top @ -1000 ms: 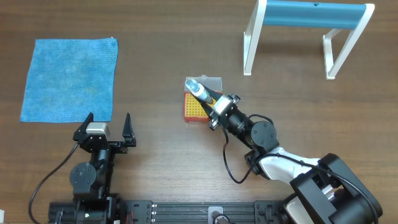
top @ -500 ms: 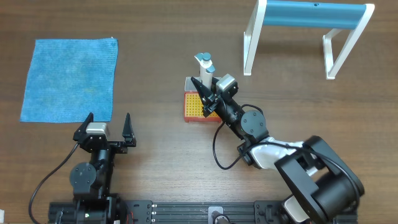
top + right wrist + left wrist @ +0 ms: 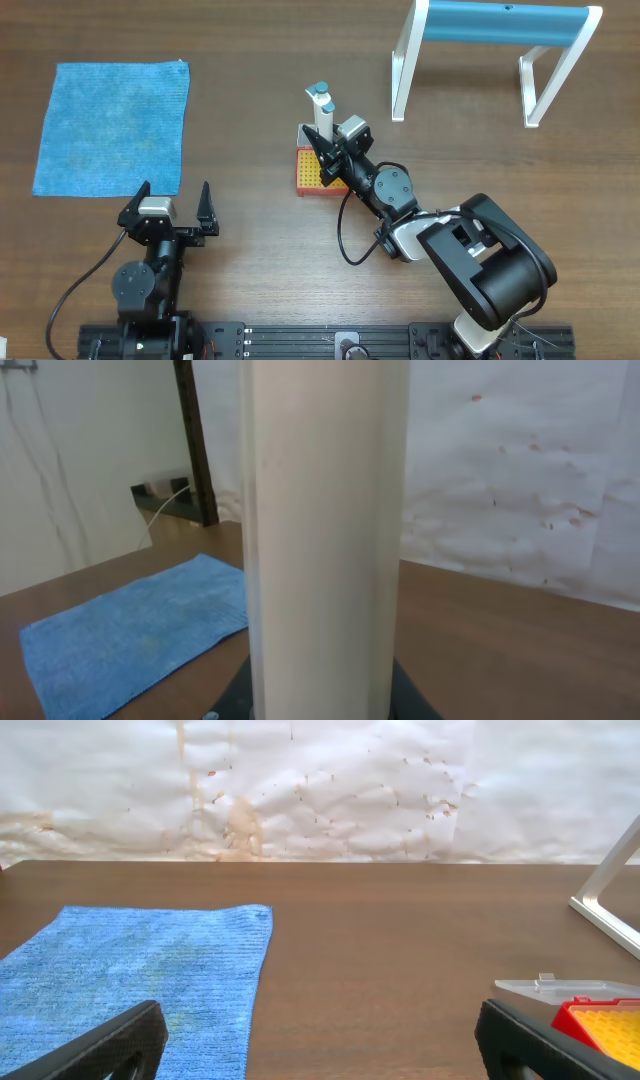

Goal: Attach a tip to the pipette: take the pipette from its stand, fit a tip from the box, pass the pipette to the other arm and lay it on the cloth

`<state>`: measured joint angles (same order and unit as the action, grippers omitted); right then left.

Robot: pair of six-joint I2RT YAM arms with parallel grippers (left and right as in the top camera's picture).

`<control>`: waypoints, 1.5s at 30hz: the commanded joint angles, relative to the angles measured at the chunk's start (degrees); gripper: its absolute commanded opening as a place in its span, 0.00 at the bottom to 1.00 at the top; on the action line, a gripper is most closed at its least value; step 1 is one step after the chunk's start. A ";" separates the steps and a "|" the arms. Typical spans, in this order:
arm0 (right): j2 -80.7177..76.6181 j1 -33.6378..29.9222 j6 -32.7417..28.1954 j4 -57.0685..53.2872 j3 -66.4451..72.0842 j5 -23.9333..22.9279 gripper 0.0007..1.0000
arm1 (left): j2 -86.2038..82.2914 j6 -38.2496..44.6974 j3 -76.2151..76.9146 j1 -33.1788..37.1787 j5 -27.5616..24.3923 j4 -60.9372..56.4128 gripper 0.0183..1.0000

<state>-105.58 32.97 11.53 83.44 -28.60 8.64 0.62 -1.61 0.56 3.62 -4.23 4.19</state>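
- Looking down in the top view, the right gripper (image 3: pixel 330 150) pinches the pipette (image 3: pixel 324 110) upright, fingers closed on its barrel, right over the tip box (image 3: pixel 311 173). The cloth (image 3: pixel 110 128) lies well to the left of the box, and the stand (image 3: pixel 500 20) is beyond it to the right. The left gripper (image 3: pixel 170 203) sits nearer the cloth than the box, fingers spread.
- In the left wrist view, the tip box (image 3: pixel 600 1020) sits on the bench (image 3: pixel 400 950), apart from the cloth (image 3: pixel 130 975).
- In the right wrist view, the pipette (image 3: pixel 320 540) stands vertical. To seat a tip well, I judge the move is to hold it plumb, centre it over one hole and press straight down. I cannot tell whether a tip is already on.
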 commanded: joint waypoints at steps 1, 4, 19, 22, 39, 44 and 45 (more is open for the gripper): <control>-2.10 -0.33 0.20 0.48 -2.32 -0.63 0.08 | -0.42 -0.09 -0.24 0.28 0.83 0.11 1.00; -2.29 -0.39 -2.91 0.48 -2.67 -0.48 0.08 | -0.42 -0.09 -0.24 0.28 0.81 0.11 1.00; -3.78 -0.48 -4.31 0.46 -2.73 -0.02 0.08 | -0.42 -0.09 -0.24 0.28 0.81 0.11 1.00; -3.80 -0.48 -4.33 0.44 -2.71 1.46 0.08 | -0.42 -0.09 -0.24 0.28 0.81 0.11 1.00; -5.66 -1.03 -4.33 0.37 -4.28 1.44 0.08 | -0.44 -0.09 -0.24 0.28 0.81 0.11 1.00; -5.66 -1.03 -4.33 0.24 -4.13 1.46 0.08 | -0.42 -0.09 -0.24 0.28 0.81 0.11 1.00; -5.66 -1.03 -4.33 0.24 -3.91 1.46 0.08 | -0.42 -0.09 -0.24 0.28 0.81 0.11 1.00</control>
<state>-110.67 32.29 7.84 83.42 -31.53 9.58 0.62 -1.61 0.56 3.62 -4.23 4.19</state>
